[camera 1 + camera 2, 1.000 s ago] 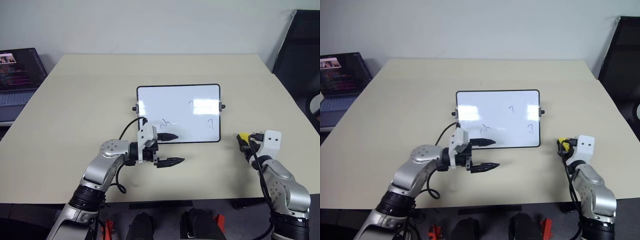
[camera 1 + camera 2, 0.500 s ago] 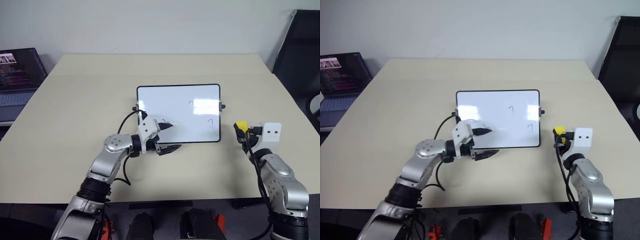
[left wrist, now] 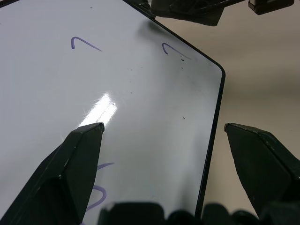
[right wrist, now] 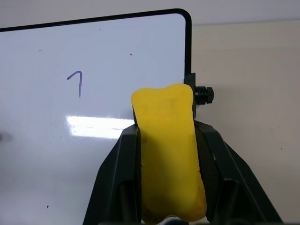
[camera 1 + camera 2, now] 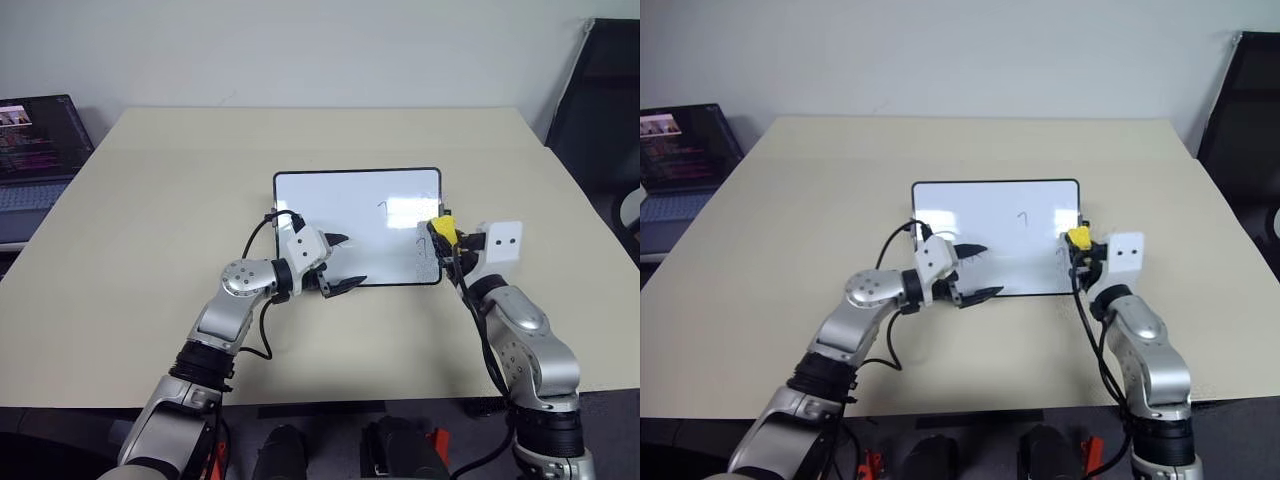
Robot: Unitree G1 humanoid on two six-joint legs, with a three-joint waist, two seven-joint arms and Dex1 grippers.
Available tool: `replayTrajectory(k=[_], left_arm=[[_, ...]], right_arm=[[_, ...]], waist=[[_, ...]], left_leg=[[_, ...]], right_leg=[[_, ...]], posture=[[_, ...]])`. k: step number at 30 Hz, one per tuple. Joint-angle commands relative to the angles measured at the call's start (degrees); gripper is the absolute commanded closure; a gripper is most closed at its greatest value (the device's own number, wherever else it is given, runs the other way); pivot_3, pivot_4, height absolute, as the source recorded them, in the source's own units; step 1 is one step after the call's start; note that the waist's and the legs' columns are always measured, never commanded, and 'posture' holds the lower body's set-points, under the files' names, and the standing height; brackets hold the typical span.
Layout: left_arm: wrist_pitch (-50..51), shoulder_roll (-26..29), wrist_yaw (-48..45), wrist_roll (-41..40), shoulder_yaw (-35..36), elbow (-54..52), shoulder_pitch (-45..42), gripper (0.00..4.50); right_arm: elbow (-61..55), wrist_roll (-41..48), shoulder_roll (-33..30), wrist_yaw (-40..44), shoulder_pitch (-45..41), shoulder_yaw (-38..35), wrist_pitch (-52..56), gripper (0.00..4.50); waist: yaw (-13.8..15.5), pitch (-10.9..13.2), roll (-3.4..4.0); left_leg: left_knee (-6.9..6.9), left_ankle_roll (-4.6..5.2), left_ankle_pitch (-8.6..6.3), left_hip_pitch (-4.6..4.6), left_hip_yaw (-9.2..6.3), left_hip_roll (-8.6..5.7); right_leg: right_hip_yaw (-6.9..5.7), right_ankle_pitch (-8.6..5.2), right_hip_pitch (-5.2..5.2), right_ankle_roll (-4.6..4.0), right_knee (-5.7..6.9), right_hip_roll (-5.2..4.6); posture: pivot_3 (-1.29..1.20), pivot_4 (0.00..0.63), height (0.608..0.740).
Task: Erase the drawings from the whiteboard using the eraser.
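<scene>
Silver arms, black jaws, cables

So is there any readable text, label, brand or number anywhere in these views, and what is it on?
Whiteboard: no words, only the drawings, loose hook-shaped strokes that read as a 7, such as the one at.
Laptop screen: lines of text and a small picture, too small to read.
Eraser, held in the right tool: plain yellow, no print visible.
White plate on the right wrist: two dark dots, no lettering.

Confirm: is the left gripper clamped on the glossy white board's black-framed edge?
No. In the left wrist view the left gripper has its two black fingers spread wide, straddling the whiteboard edge without closing on it.
</scene>
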Motion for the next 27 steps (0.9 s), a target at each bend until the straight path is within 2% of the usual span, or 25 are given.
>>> replayTrajectory(k=[1, 11, 18, 27], left_arm=[[-1.7, 0.2, 0.2, 0.5, 0.4, -1.1, -0.2, 0.00], [-1.9, 0.8, 0.6, 0.7, 0.8, -1.9, 1.0, 0.00], [-1.8, 0.9, 0.6, 0.7, 0.9, -2.6, 1.4, 0.00], [-1.3, 0.8, 0.8, 0.6, 0.7, -3.8, 2.5, 0.00]], right_arm=[[-0.2, -0.3, 0.8, 0.6, -1.7, 1.2, -1.6, 3.33], [0.1, -0.9, 1.2, 1.6, -1.4, 3.6, -0.5, 3.33], [0.3, -1.5, -0.2, 0.7, -1.0, 4.2, 6.1, 3.33], [-0.3, -2.5, -0.9, 0.3, -0.6, 3.6, 8.1, 3.33]], waist=[[0.0, 0.0, 0.00], [0.0, 0.0, 0.00], [0.0, 0.0, 0.00], [0.0, 0.0, 0.00]], left_leg=[[0.00, 0.00, 0.00, 0.00, 0.00, 0.00], [0.01, 0.00, 0.00, 0.03, -0.01, 0.01], [0.01, 0.00, 0.00, 0.03, -0.01, 0.01], [0.04, 0.01, 0.01, 0.08, -0.02, 0.01]], right_leg=[[0.00, 0.00, 0.00, 0.00, 0.01, 0.00], [-0.01, 0.00, 0.00, 0.00, 0.04, 0.00], [0.00, 0.00, 0.00, 0.00, 0.06, 0.00], [-0.01, 0.01, 0.02, 0.00, 0.11, 0.00]], posture=[[0.00, 0.150, 0.740], [0.00, 0.150, 0.740], [0.00, 0.150, 0.740], [0.00, 0.150, 0.740]])
